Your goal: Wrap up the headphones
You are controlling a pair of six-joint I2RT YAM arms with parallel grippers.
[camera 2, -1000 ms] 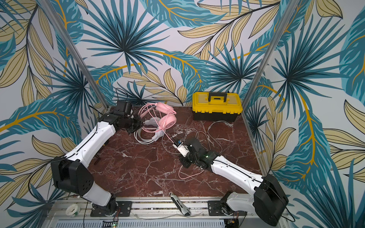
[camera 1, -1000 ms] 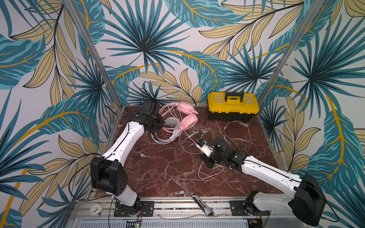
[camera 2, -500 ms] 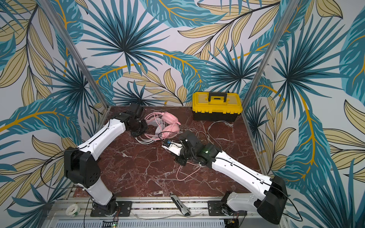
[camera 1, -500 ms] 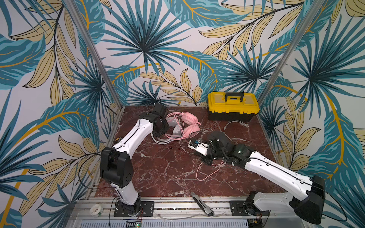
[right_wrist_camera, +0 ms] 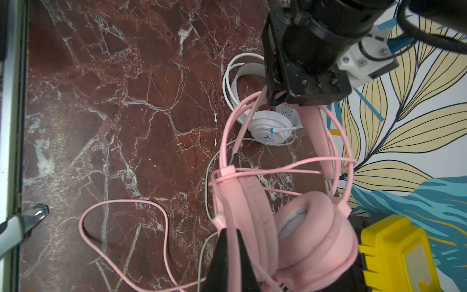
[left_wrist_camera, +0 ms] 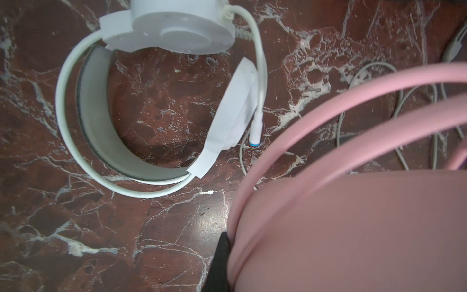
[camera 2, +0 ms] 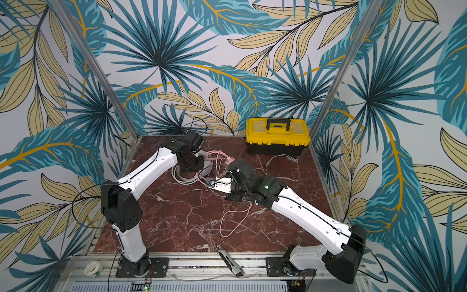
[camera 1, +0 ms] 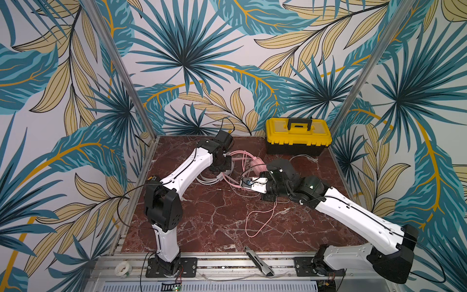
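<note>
– Toward the back of the table (camera 1: 202, 227), near the toolbox (camera 1: 298, 136), that's your pink headset (right_wrist_camera: 303, 240), strung between both arms. The white headset (left_wrist_camera: 83, 121) lies flat on the marble just beside it, with no gripper on it.

– Tools?

– Your left gripper (camera 1: 223, 169) is clamped on the pink headset, up at the headband. Your right gripper (right_wrist_camera: 230, 235) is closed on the pink cable, right beside the ear cushion. The pink cable (right_wrist_camera: 126, 202) runs between its fingers.

– How does it handle?

– Light, I'd say, hollow plastic. The headband hoops are thin and springy, so they probably flex if you pull on them. The cushions look soft, so they likely squash and slip, which makes a bad grip. The cable is thin, limp and smooth. I expect it slides through your jaws unless you keep tension.

– So where do I hold?

– You want the flat band or the yoke above the cup, which I judge the stiffest part. Take the cable close to the cup, not out on the loose loop on the table. Stay off the mic boom. I can't place it on the pink headset, and it's likely fragile.

– Anything else?

– The white cable (right_wrist_camera: 207, 192) runs beneath the pink headset. Watch that you don't drag it along.
</note>
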